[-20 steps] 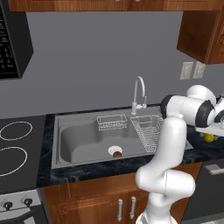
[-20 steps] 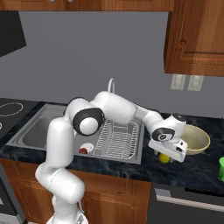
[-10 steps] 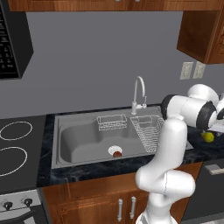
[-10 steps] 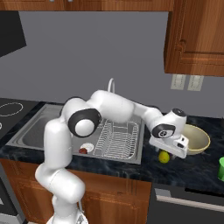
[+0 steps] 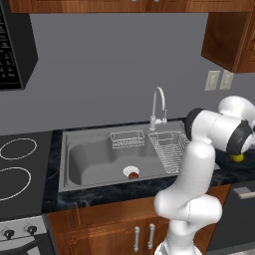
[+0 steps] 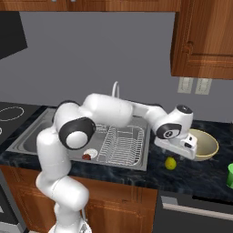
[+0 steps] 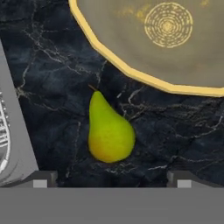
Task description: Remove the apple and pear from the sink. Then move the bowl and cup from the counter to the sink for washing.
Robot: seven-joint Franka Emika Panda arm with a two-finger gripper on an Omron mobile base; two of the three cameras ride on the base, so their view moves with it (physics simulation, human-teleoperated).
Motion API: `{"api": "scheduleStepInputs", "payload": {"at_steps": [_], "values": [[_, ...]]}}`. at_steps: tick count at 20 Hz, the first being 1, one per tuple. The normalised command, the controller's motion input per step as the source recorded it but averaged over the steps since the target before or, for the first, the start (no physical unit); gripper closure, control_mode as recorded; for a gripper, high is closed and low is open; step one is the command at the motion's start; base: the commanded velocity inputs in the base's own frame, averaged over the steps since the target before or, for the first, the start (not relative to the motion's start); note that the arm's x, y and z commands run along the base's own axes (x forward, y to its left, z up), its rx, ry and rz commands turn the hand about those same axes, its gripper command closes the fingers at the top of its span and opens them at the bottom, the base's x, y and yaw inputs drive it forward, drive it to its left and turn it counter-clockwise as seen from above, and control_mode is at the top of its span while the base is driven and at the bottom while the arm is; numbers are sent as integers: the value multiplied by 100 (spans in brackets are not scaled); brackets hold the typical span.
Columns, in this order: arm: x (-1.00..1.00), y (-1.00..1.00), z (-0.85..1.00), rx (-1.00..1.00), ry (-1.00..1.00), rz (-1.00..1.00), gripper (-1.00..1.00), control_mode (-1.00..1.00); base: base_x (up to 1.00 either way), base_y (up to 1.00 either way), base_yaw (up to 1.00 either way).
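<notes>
Dark finger tips of the gripper are standing wide apart, holding nothing, hovering above the pear. That yellow-green pear is lying on the black speckled counter, between the sink edge and the tan bowl, apart from both. A dark red apple is sitting by the sink drain. A green cup is standing at the counter's right edge.

White glossy arm, rounded segments, dark grey joint caps; white hand block; small dark finger tips.
</notes>
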Motion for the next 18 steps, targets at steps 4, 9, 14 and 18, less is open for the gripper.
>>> {"api": "scheduleStepInputs", "payload": {"at_steps": [4, 9, 14, 18], "values": [[-28, 26, 33, -5, -9, 0, -100, -100, 0, 0, 0], [-31, 30, 26, -1, -2, 0, -100, -100, 0, 0, 0], [-19, 40, 25, -6, 0, 0, -100, -100, 0, 0, 0], [-11, 45, 27, -15, 0, 0, -100, -100, 0, 0, 0]]}}
